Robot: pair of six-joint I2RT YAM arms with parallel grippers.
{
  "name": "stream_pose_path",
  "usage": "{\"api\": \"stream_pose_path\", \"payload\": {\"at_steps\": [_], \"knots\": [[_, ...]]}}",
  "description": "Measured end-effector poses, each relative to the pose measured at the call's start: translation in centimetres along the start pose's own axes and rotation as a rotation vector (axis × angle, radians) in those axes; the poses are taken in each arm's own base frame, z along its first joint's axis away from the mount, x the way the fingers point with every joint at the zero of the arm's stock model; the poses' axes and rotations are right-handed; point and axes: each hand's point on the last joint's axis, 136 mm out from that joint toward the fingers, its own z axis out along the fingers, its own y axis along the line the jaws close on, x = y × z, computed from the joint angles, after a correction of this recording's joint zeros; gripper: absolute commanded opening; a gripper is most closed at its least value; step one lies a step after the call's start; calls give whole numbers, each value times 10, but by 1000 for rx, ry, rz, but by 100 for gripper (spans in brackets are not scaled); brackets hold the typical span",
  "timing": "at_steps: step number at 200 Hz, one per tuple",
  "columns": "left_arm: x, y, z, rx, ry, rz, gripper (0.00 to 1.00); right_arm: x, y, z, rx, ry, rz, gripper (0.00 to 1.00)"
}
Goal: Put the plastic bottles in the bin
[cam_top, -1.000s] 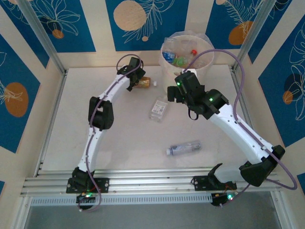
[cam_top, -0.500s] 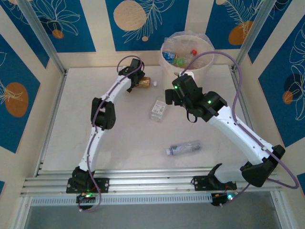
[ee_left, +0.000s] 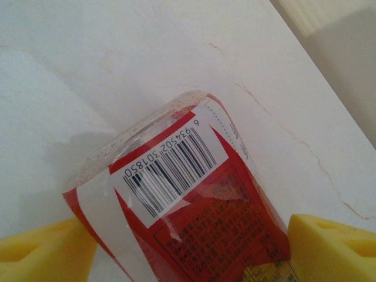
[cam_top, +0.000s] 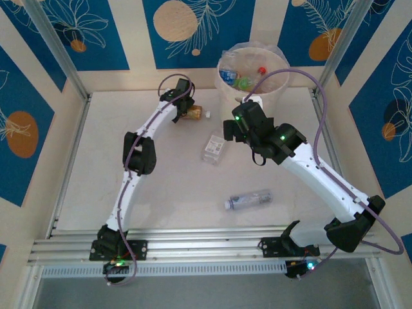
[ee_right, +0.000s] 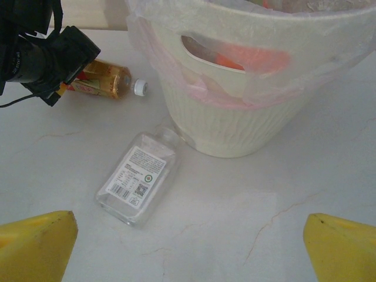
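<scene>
White counter spreads before the bin. Left of the bin, my left tool straddles the red-label bottle, lined up to lift it; whether it grips yet, I cannot tell. My right tool hangs released above the flat bottle beside the bin.

1. Table: the white marble-look top in front of me, with thin brown veins running across it.
2. Aluminium rails: ribbed, along my near edge.
3. Aluminium posts: one rising from each far corner.
4. Wall panels: blue and cream, with orange discs and pale leaf outlines.
</scene>
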Motion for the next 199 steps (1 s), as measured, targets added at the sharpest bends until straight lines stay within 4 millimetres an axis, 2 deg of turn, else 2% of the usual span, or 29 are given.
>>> {"api": "stream_pose_path", "payload": {"at_steps": [61,132,151,162,172,179,199], "knots": [[-5,3,-3,-12,-2,86,80,-1,-1,0,8,-4,4,99],[-7,25,-18,-19,115,320,82,-1,-2,0,16,-8,8,99],[-4,30,-22,-8,158,374,86,-1,-2,0,16,-8,8,99],[-1,34,-25,-5,181,405,92,-1,-2,0,16,-8,8,99],[3,38,-28,-5,204,430,94,-1,-2,0,16,-8,8,99],[5,41,-31,-4,217,448,99,-1,-2,0,16,-8,8,99],[12,53,-40,-14,250,479,99,-2,-2,1,16,-8,8,99]]}}
